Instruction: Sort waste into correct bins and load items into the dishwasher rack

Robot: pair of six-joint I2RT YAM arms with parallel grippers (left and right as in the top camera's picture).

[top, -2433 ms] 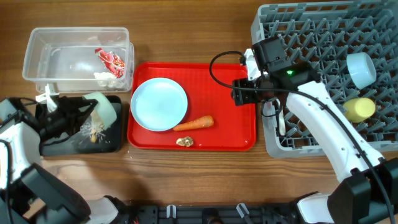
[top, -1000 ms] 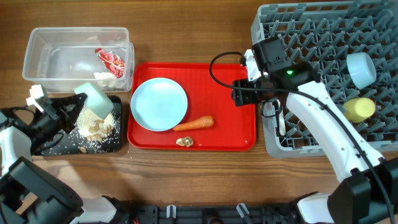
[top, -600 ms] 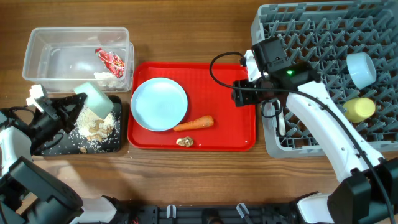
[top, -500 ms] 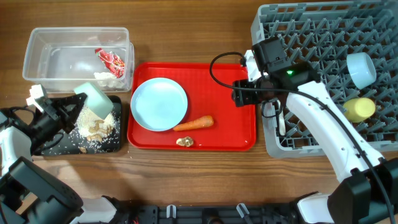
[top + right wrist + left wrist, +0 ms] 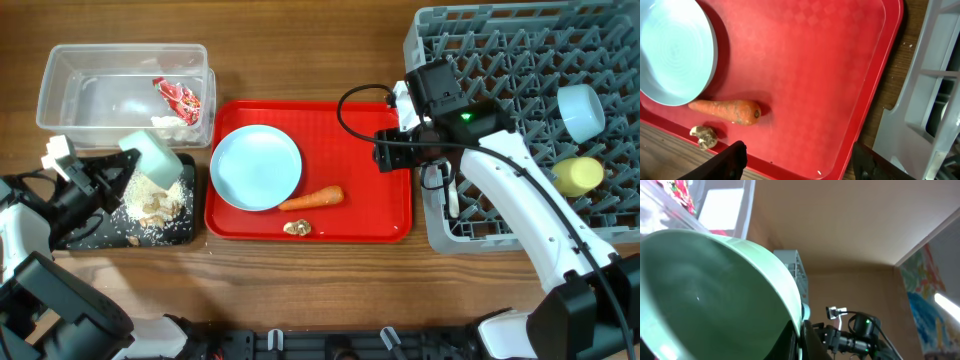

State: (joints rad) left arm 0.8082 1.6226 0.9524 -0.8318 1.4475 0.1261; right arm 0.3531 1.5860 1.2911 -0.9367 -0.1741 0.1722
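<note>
— What have the left fingers point(image 5: 114, 176) got?

— They're clamped tight on the rim of a pale green round bowl point(image 5: 152, 160). It's tipped on its side over the shallow black rectangular tray point(image 5: 88, 233). Whitish rice-like scraps point(image 5: 150, 205) lie in the tray just below the bowl's mouth. I can't tell whether the bowl touches the tray.

— And behind that?

— The clear plastic rectangular tub point(image 5: 60, 60), just beyond the black tray. There's a red-and-white crinkled wrapper point(image 5: 180, 97) and a white crumpled tissue point(image 5: 165, 124) in its right end.

— The right fingers point(image 5: 735, 155)?

— Spread well apart, holding nothing. They hang above the right part of the large flat red tray point(image 5: 365, 205). The small orange carrot point(image 5: 725, 111) lies on that tray off to their left, not touching them. A small golden-brown lump point(image 5: 703, 136) sits near it at the tray's front edge. The light blue round plate point(image 5: 672, 55) is farther left.

— And the rack?

— The large grey plastic crate with upright pegs point(image 5: 500, 40) stands on the counter just right of the red tray. Another pale bowl point(image 5: 580, 110) and a small yellow cup point(image 5: 577, 176) are at its far right side.
</note>
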